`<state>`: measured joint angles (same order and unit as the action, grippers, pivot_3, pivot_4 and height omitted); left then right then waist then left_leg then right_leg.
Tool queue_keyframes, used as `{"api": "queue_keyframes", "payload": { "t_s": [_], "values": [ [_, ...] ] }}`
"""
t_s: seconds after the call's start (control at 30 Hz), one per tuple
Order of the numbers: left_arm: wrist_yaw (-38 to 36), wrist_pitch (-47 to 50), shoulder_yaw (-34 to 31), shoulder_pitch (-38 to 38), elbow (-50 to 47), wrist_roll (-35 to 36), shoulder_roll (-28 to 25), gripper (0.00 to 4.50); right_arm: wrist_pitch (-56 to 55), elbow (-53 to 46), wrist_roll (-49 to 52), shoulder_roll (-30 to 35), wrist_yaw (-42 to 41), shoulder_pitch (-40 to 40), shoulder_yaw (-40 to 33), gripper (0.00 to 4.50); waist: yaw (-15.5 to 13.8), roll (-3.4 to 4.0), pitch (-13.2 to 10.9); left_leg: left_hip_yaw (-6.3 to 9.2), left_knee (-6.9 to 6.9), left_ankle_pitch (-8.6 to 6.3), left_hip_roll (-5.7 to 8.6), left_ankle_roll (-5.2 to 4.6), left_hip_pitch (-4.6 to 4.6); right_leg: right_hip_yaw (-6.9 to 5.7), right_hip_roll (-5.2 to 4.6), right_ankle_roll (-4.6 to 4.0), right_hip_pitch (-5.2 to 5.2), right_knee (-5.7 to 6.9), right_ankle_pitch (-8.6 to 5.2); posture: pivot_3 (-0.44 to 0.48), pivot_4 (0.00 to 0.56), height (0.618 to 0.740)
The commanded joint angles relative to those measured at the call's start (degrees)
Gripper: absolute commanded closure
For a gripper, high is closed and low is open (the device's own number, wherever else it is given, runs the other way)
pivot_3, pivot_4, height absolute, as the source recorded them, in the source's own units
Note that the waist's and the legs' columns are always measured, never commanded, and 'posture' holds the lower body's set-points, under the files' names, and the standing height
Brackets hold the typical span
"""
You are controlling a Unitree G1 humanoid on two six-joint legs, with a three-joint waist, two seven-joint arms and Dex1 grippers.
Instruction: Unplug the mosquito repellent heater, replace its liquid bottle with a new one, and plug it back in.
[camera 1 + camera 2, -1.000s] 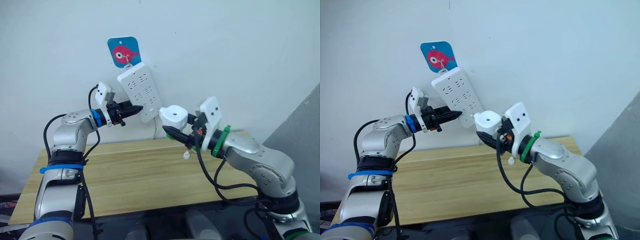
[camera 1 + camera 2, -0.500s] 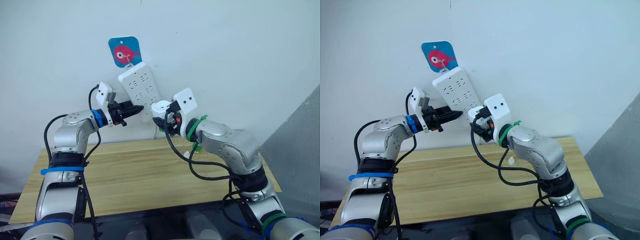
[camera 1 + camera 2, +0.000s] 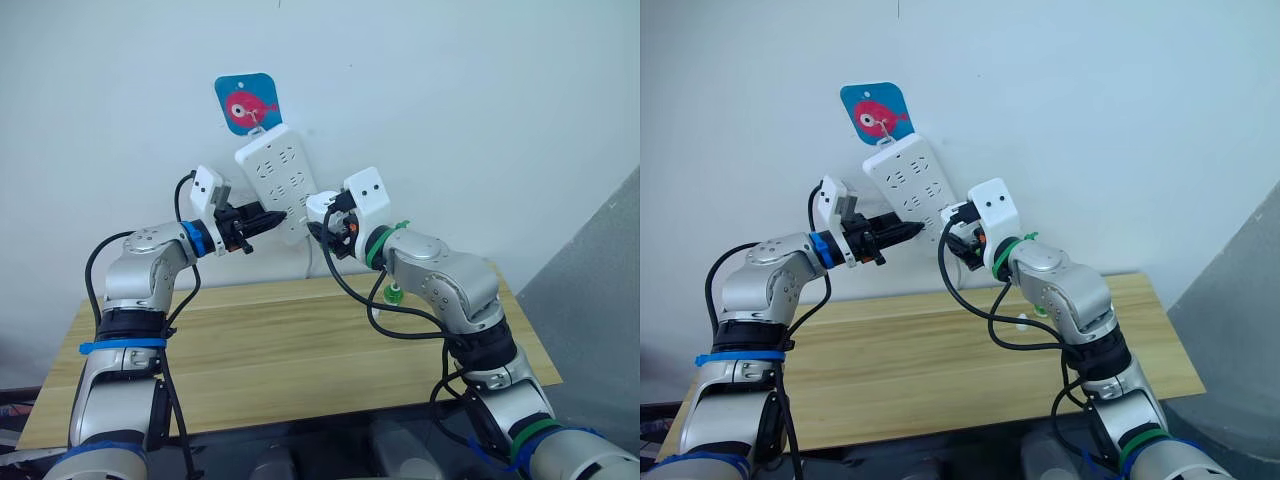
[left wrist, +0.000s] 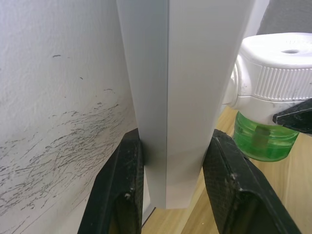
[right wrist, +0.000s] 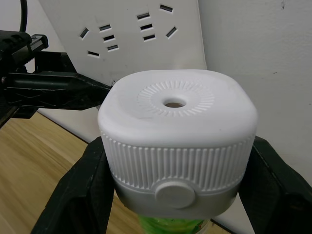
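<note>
The white mosquito repellent heater (image 5: 178,141), with a green liquid bottle (image 4: 263,142) under it, sits between the black fingers of my right gripper (image 5: 178,146), which is shut on it. It is held up against the lower end of the white power strip (image 3: 280,180) hanging tilted on the wall. Its prongs are hidden. My left gripper (image 4: 173,141) is shut on the strip's lower edge, one finger (image 4: 122,175) on each side.
A blue tag with a red fish (image 3: 246,102) hangs above the strip. The wooden table (image 3: 250,350) lies below both arms. A small green item (image 3: 394,293) rests on it behind my right forearm. Black cables loop from both wrists.
My right arm has carried the heater a short way across and slightly down, to the strip's lower end. The left gripper has kept its hold on the strip.
</note>
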<state>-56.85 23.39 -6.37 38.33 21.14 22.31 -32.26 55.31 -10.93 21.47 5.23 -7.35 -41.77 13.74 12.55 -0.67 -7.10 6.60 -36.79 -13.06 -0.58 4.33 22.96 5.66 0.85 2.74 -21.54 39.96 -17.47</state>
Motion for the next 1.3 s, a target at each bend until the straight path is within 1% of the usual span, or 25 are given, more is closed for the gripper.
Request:
{"api": "queue_keyframes", "payload": {
  "t_s": [0.03,0.4,0.9,1.3],
  "values": [
    [0.7,-0.4,-0.1,0.5,-2.0,-0.2,-0.2,3.18,-2.0,-1.0,-1.0,-1.2,-1.0,-2.3,-0.9,1.50,0.1,0.00,0.0,0.00,0.00,0.00,0.00,0.00,0.00,0.00,0.00,0.00,0.00,0.00,0.00,-0.212,0.062,0.740],
    [0.5,-0.4,0.1,0.7,-1.9,-0.3,-0.2,3.18,-1.2,-1.6,-3.1,-0.9,-4.7,-1.7,0.6,1.50,0.1,0.00,0.0,0.00,0.00,0.00,0.00,0.00,0.00,0.00,0.00,0.00,0.00,0.00,0.00,-0.212,0.062,0.740],
    [0.2,0.6,0.3,-0.2,-3.5,0.0,-0.4,3.18,-4.4,0.3,-6.5,-2.5,-5.9,-1.6,0.6,1.50,0.2,0.00,0.0,0.00,0.01,0.00,-0.01,0.00,-0.01,0.00,0.00,0.00,-0.01,0.01,0.00,-0.213,0.065,0.740],
    [-0.2,2.0,0.3,-0.7,-4.8,0.3,-0.2,3.18,-8.4,5.1,-10.2,-4.2,-7.4,-3.0,2.5,1.50,0.3,0.00,0.0,0.00,0.03,0.00,-0.01,0.00,-0.03,0.00,0.01,0.00,-0.01,0.02,0.00,-0.213,0.067,0.740]
  ]
}}
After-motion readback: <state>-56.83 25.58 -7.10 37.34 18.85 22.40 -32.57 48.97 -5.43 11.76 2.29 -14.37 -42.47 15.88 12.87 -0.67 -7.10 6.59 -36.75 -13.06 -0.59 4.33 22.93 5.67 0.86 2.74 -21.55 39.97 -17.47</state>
